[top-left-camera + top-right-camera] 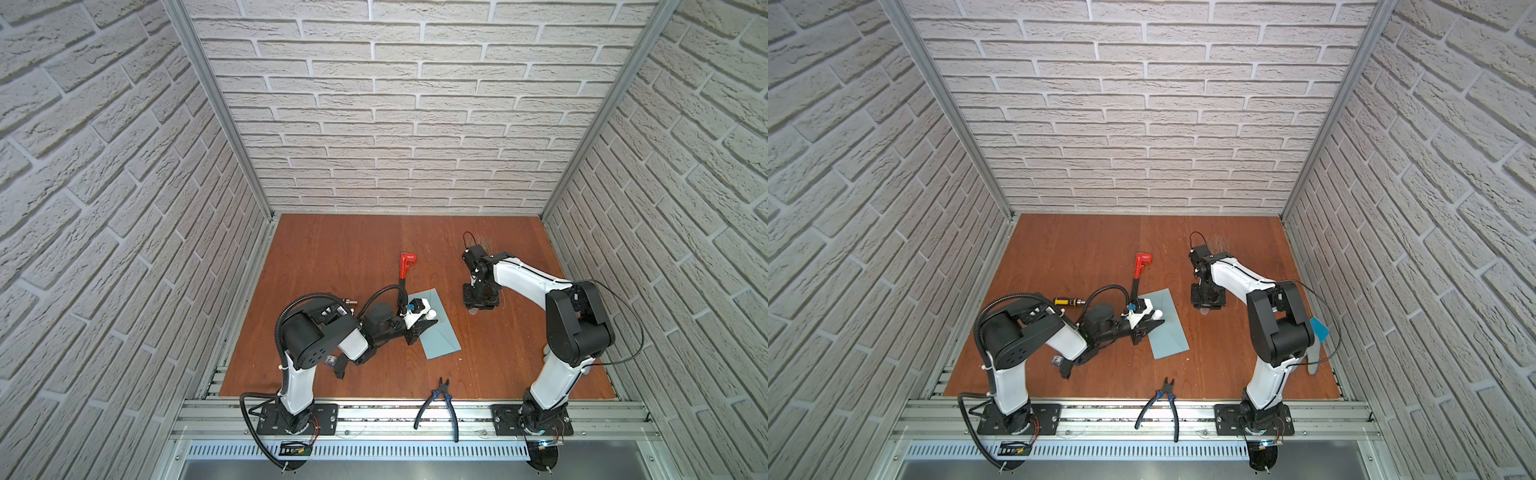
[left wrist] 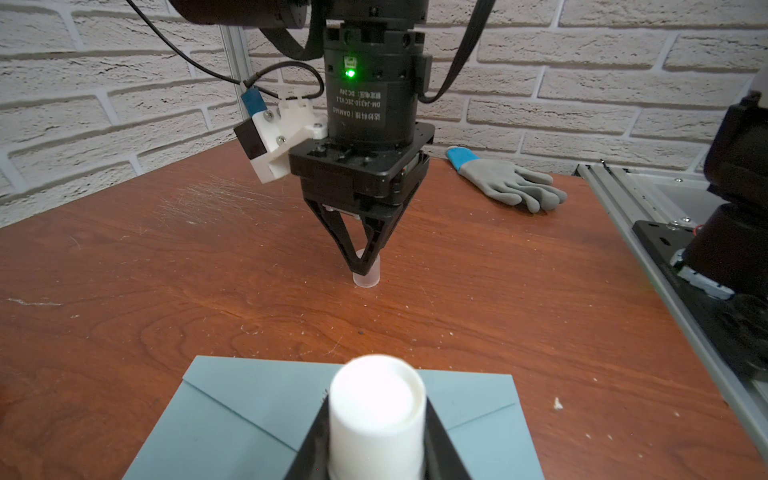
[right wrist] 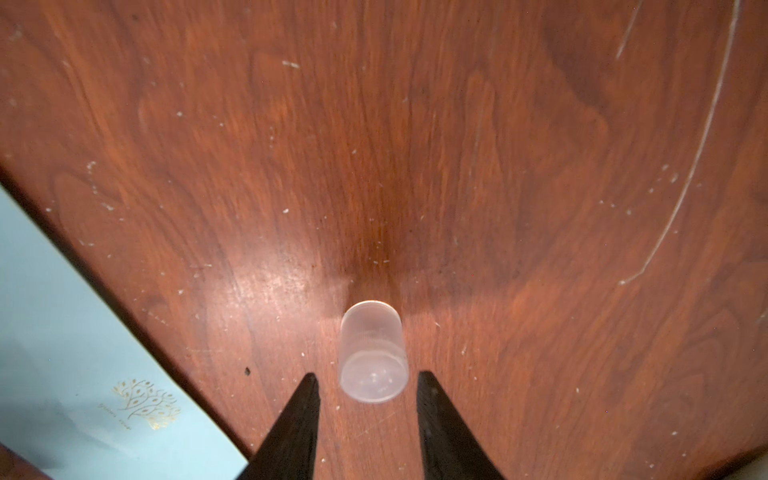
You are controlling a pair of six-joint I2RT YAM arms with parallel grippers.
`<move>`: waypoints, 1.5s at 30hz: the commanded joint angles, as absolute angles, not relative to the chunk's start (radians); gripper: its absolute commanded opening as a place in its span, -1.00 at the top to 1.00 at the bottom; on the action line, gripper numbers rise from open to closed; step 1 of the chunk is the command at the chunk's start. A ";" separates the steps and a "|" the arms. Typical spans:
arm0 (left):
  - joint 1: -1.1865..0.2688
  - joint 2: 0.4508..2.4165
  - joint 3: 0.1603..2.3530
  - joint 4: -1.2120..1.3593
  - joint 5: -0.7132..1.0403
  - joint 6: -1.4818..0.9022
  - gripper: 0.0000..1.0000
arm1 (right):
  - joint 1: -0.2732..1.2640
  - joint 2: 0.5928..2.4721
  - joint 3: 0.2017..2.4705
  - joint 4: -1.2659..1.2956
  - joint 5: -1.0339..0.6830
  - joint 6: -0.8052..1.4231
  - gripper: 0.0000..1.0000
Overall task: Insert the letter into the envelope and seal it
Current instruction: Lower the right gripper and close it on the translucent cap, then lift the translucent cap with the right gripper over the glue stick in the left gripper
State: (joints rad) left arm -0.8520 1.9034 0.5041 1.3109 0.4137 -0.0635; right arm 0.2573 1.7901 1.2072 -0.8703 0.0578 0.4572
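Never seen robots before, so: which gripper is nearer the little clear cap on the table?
Right. The right gripper stands over the clear cap, jaws either side; the left gripper, holding the glue stick, is apart, over the envelope.

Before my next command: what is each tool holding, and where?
Left tool grips the glue stick by its barrel sides. Right tool holds nothing; jaws straddle the cap untouched.
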 commanded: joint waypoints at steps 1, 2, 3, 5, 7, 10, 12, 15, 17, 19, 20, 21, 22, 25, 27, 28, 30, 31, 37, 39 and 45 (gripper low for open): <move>-0.854 1.910 0.514 1.402 0.431 -0.058 1.00 | 0.244 1.804 1.226 -0.864 0.054 0.450 0.19; -0.855 1.909 0.515 1.402 0.433 -0.057 1.00 | 0.244 1.806 1.226 -0.862 0.053 0.449 0.19; -0.855 1.910 0.515 1.402 0.433 -0.058 1.00 | 0.241 1.808 1.224 -0.861 0.051 0.449 0.20; -0.855 1.909 0.516 1.402 0.433 -0.058 1.00 | 0.239 1.809 1.220 -0.858 0.046 0.449 0.23; -0.855 1.909 0.517 1.402 0.434 -0.058 1.00 | 0.239 1.813 1.220 -0.855 0.042 0.449 0.26; -0.855 1.910 0.517 1.402 0.434 -0.060 1.00 | 0.239 1.813 1.218 -0.851 0.037 0.449 0.34; -0.855 1.911 0.517 1.401 0.434 -0.060 1.00 | 0.238 1.815 1.218 -0.851 0.035 0.449 0.38; -0.855 1.913 0.517 1.402 0.436 -0.059 1.00 | 0.238 1.816 1.220 -0.851 0.031 0.449 0.42; -0.854 1.911 0.517 1.401 0.436 -0.059 1.00 | 0.236 1.818 1.218 -0.851 0.031 0.447 0.43; -0.855 1.910 0.517 1.402 0.436 -0.059 1.00 | 0.236 1.818 1.219 -0.851 0.030 0.447 0.44; -0.855 1.911 0.517 1.402 0.434 -0.059 1.00 | 0.236 1.820 1.219 -0.851 0.031 0.448 0.44; -0.854 1.910 0.517 1.402 0.435 -0.059 1.00 | 0.236 1.819 1.220 -0.851 0.031 0.448 0.44; -0.854 1.910 0.516 1.402 0.435 -0.060 1.00 | 0.236 1.818 1.220 -0.853 0.031 0.448 0.45; -0.854 1.910 0.515 1.402 0.437 -0.057 1.00 | 0.236 1.804 1.225 -0.864 0.029 0.448 0.46; -0.853 1.910 0.517 1.402 0.436 -0.058 1.00 | 0.236 1.788 1.232 -0.878 0.024 0.445 0.48; -0.853 1.911 0.517 1.402 0.436 -0.060 1.00 | 0.236 1.774 1.235 -0.887 0.023 0.443 0.48; -0.854 1.911 0.518 1.401 0.436 -0.059 1.00 | 0.238 1.748 1.244 -0.910 0.015 0.437 0.48; -0.853 1.909 0.517 1.402 0.436 -0.059 1.00 | 0.238 1.733 1.249 -0.923 0.006 0.432 0.49; -0.855 1.888 0.509 1.402 0.430 -0.061 1.00 | 0.245 1.615 1.277 -1.003 -0.062 0.408 0.50; -0.854 1.878 0.505 1.402 0.428 -0.064 1.00 | 0.246 1.574 1.285 -1.028 -0.084 0.399 0.51; -0.859 1.851 0.499 1.402 0.422 -0.078 1.00 | 0.262 1.442 1.289 -1.055 -0.233 0.372 0.52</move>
